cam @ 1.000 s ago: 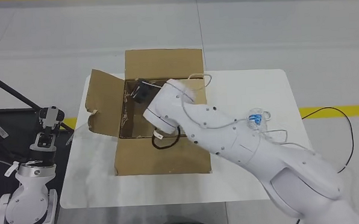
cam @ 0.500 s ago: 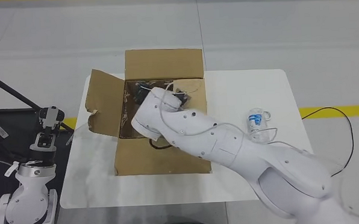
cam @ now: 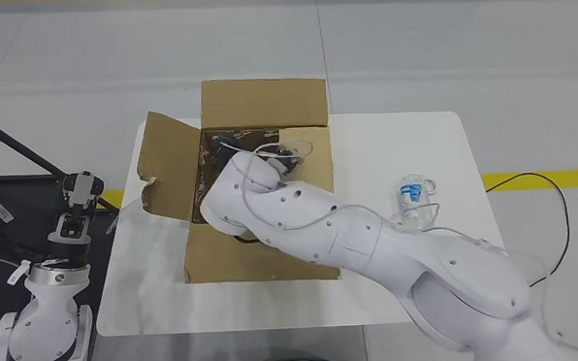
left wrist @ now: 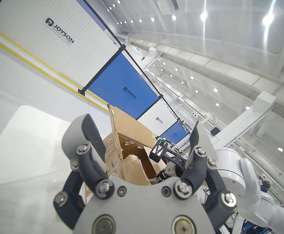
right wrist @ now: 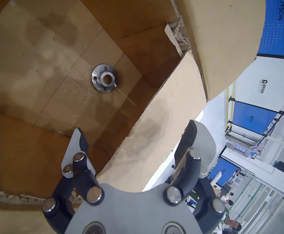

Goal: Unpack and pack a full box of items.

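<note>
An open cardboard box (cam: 258, 250) stands mid-table with its flaps spread. My right arm (cam: 300, 214) stretches across it and stays above its opening. My right gripper (right wrist: 135, 135) is open above the box. A round metal flange (right wrist: 104, 80) with bolt holes lies flat on the box floor, ahead of the fingers and apart from them. My left gripper (left wrist: 142, 128) is open and holds nothing; it sits off the table's left side (cam: 78, 185), pointing at the box's torn flap (left wrist: 131, 141).
A small clear bottle with a blue label (cam: 413, 196) lies on the white table (cam: 400, 273) right of the box. A thin cable (cam: 446, 212) loops near it. The left flap (cam: 167, 171) hangs outward over the table's left part.
My right arm has swung leftward over the box, uncovering more of the bottle on the table. The left arm has stayed still.
</note>
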